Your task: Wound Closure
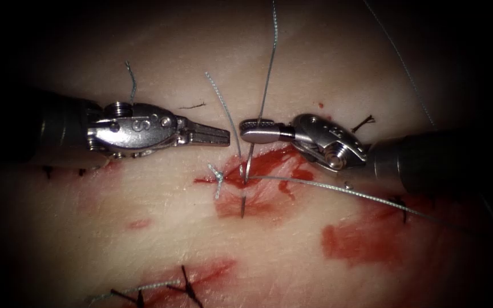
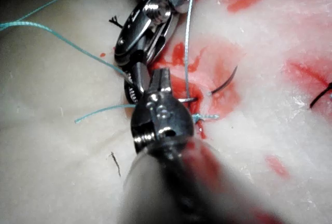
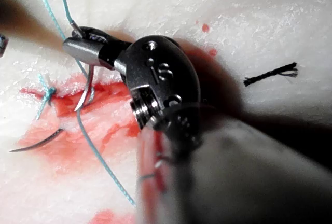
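We see polished metal on the left end effector | right end effector equally glossy | tissue moist, glistening | thread twisted, matt

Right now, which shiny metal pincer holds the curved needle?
The right arm's pincer, clamped on the thin curved steel needle near its tail; the left arm's pincer holds nothing.

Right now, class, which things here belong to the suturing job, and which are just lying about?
In the job:
- right tool, shut on the needle near its tail
- needle in the tissue at the cut, tip out
- left tool, shut, empty
- thread

Lying about:
- cut thread ends
- old stitches
- red fluid
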Controlling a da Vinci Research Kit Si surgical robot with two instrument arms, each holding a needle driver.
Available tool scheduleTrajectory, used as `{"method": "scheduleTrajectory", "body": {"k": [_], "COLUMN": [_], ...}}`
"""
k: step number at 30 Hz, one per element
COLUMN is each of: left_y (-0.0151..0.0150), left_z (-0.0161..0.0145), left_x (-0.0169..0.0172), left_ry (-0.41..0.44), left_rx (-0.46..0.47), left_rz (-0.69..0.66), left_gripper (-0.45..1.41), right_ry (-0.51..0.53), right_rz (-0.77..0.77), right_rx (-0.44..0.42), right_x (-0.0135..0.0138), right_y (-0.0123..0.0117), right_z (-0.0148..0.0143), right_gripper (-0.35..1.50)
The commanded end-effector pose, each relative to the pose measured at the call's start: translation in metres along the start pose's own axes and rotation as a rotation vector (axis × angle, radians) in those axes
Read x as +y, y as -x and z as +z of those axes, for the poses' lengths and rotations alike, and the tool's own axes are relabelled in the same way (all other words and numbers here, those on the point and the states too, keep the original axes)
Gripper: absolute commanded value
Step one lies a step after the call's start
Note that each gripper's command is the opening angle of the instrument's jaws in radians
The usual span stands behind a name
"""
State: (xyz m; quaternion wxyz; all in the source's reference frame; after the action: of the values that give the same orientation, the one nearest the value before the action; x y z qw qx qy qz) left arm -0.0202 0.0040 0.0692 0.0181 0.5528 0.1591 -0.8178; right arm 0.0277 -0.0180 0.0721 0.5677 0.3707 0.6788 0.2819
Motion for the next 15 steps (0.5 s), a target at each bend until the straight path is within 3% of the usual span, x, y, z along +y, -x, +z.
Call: {"method": "scheduleTrajectory", "body": {"k": [1, 3, 5, 8, 15], "left_y": [0.0003, 0.0001, -0.0001, 0.0000, 0.0009], "left_z": [0.0012, 0.0021, 0.0027, 0.0029, 0.0032], "left_x": [0.0005, 0.0012, 0.0015, 0.0018, 0.0025], "left_ry": [0.031, 0.091, 0.144, 0.149, 0.177], "left_rx": [-0.021, -0.052, -0.059, -0.060, -0.105], "left_rz": [0.038, 0.101, 0.153, 0.202, 0.292], "left_gripper": [-0.13, 0.29, 0.37, 0.49, 0.56], "right_ry": [-0.006, -0.014, -0.020, -0.018, -0.011], "right_rz": [0.013, 0.020, 0.033, 0.043, 0.057], "right_rx": [0.014, 0.026, 0.038, 0.061, 0.089], "right_x": [-0.0002, -0.0003, -0.0006, -0.0007, -0.0010], "right_y": [0.0004, 0.0004, 0.0004, 0.0004, 0.0003], "right_z": [0.0010, 0.0011, 0.0012, 0.0013, 0.0014], "right_gripper": [-0.35, -0.35, -0.35, -0.35, -0.35]}}
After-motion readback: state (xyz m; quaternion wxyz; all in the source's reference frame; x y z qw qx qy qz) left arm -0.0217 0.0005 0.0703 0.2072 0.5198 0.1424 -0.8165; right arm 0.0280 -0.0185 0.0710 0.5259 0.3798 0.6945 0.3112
